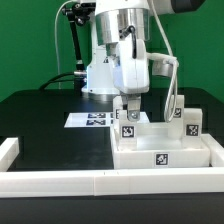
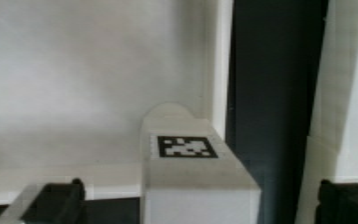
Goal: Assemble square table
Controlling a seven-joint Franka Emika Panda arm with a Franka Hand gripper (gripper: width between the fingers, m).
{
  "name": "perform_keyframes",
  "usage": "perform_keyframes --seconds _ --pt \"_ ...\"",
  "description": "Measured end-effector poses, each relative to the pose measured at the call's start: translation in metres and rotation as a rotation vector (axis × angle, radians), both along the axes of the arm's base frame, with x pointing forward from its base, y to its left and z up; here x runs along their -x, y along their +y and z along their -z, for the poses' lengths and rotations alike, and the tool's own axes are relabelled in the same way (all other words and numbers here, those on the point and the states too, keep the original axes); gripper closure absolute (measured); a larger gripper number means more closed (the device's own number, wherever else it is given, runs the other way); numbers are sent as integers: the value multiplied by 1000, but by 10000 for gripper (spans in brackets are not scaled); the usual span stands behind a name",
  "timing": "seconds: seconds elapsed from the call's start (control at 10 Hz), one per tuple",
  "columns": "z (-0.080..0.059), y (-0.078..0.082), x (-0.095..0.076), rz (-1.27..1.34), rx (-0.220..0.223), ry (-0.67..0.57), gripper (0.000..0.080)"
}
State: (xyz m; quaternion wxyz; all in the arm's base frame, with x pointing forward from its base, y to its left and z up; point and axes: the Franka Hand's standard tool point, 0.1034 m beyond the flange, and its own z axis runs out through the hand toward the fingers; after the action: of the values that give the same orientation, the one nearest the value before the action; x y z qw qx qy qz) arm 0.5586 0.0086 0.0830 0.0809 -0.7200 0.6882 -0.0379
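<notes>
Legs were going onto the top, which lay at the exterior view's right on the black tabletop. Fingers stood wide open, straddling one upright leg, holding nothing. Next likely called for closing and screwing it down.

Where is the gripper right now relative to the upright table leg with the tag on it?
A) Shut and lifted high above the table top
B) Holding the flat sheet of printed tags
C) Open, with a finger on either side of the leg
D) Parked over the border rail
C: the wrist view shows the tagged leg standing between the spread fingers of the gripper, and the exterior view shows the gripper low over the table top.
</notes>
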Motion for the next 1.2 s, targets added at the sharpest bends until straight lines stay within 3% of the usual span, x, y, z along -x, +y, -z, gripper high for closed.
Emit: perform_keyframes --seconds 0.4,0.8,1.2 --pt "0 0 0 -29 5 -1 151" --pt "-2 3 0 -406 58 -20 151" --pt "0 -10 0 -719 107 -30 151"
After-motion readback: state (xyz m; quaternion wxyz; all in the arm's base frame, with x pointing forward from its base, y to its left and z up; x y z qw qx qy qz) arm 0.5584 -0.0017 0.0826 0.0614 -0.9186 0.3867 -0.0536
